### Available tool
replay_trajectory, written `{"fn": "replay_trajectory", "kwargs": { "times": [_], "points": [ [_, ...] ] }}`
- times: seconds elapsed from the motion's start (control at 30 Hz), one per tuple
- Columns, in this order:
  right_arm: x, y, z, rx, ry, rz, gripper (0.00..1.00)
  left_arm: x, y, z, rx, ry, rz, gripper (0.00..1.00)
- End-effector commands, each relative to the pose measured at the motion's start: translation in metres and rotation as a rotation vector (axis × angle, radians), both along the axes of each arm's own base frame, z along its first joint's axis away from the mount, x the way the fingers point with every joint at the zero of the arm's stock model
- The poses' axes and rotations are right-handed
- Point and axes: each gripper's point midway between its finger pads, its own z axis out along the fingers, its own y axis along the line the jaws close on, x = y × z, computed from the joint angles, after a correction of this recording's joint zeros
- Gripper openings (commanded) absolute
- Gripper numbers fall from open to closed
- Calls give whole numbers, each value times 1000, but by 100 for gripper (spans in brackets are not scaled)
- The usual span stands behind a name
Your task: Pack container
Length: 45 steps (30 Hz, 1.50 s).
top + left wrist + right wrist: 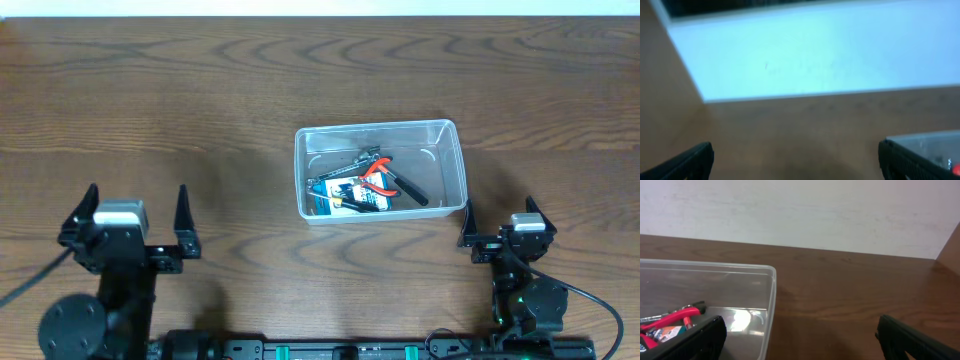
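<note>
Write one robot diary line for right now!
container: holds red pliers, blue-and-white box | left gripper: open, empty | right gripper: open, empty, beside container

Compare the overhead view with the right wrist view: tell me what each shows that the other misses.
Overhead only: the left gripper, open, the whole container, and a blue-and-white box inside it. Right wrist only: the higher part of the pale wall rising behind the table. Both: the container's corner, the red pliers inside, the table and the right gripper, open and empty.
</note>
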Motion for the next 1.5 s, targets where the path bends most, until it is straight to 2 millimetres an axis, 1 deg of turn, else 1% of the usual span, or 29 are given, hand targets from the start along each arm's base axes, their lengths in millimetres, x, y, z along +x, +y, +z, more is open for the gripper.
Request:
{"fn": "replay_trajectory", "kwargs": {
  "times": [0.0, 0.07, 0.17, 0.27, 0.43, 0.63, 0.87, 1.03, 1.1, 1.23, 1.37, 1.47],
  "points": [
    [0, 1, -1, -9, -1, 4, 99, 0, -9, -7, 10, -79, -43, 98],
    [0, 1, -1, -10, -1, 4, 99, -1, -20, -8, 6, -142, -108, 98],
    [0, 1, -1, -9, -1, 4, 99, -2, -26, -9, 4, -236, -143, 98],
    [0, 1, -1, -9, -1, 4, 99, -2, -33, -18, 6, -307, -180, 98],
    [0, 1, -1, -9, -1, 4, 99, 1, -33, -37, 9, -376, -179, 98],
    [0, 1, -1, -10, -1, 4, 99, 10, -32, -61, 14, -349, -171, 98],
    [0, 1, -1, -10, -1, 4, 99, 19, -28, -86, 163, -307, -143, 98],
    [0, 1, -1, -10, -1, 4, 99, 28, -28, -115, 163, -252, -148, 98],
    [0, 1, -1, -9, -1, 4, 99, 32, -28, -122, 164, -256, -145, 98],
    [0, 1, -1, -9, -1, 4, 99, 34, -27, -125, 188, -301, -135, 98],
    [0, 1, -1, -9, -1, 4, 99, 33, -23, -114, 191, -367, -112, 98],
    [0, 1, -1, -10, -1, 4, 99, 33, -12, -112, 184, -378, -48, 98]
  ]
}}
